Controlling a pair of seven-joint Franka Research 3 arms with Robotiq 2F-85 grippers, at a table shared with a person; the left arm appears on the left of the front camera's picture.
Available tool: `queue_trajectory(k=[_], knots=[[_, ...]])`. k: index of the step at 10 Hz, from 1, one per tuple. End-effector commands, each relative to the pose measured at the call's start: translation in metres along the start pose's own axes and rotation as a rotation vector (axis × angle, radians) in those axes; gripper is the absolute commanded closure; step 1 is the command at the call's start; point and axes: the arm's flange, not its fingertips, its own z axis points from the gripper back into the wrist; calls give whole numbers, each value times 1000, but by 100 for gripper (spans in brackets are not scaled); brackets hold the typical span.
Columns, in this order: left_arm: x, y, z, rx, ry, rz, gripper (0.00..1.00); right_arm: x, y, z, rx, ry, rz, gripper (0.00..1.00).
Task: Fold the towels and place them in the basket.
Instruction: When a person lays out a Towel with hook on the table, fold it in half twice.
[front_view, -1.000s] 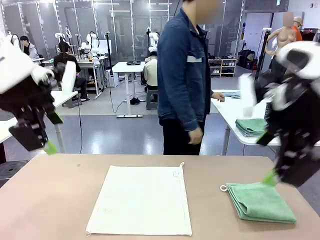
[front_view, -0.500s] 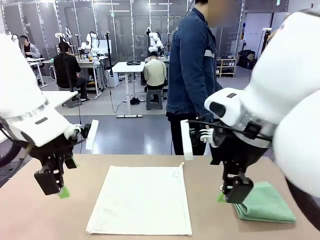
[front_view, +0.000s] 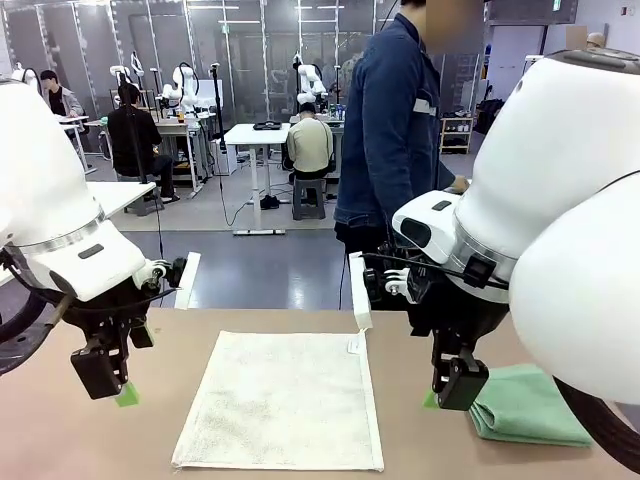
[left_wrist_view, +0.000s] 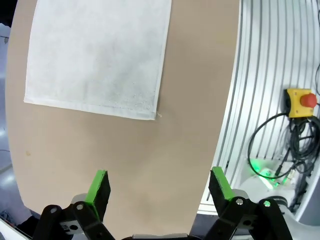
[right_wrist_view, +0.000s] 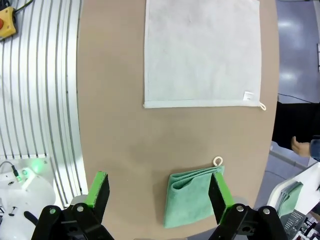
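A cream-white terry towel (front_view: 280, 400) lies flat on the tabletop (front_view: 150, 440), a folded mint green terry towel (front_view: 530, 408) to its right. The left tool (left_wrist_view: 160, 185) and right tool (right_wrist_view: 159, 187) both gape wide, empty, the right seemingly just beside the green one.

A robotics lab was shown. Beyond the worktop (front_view: 60, 440), a wide hall with a grey floor (front_view: 250, 270) and glass partitions (front_view: 250, 50) was seen, where white tables (front_view: 255, 135) were placed and seated people (front_view: 313, 145) were at work. Beside the worktop, a red emergency stop button (left_wrist_view: 308, 100) on a yellow box (left_wrist_view: 292, 107), black cables (left_wrist_view: 290, 145) and a ribbed metal base (left_wrist_view: 265, 60) were seen.
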Motion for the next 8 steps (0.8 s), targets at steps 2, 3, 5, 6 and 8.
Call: queue_trajectory(k=[2,3,5,6,8], knots=[[8,7,-14,-53,55,-21,0,0,0,0,0,0,0,0],[13,8,-34,-86,11,-57,0,8,3,-28,-3,19,55,0],[12,13,-69,-156,29,-65,0,9,4,-59,40,14,26,0],[11,10,-79,-153,32,-82,0,12,5,-73,63,41,25,0],[4,8,-107,-191,31,-57,0,14,5,-104,106,22,5,0]])
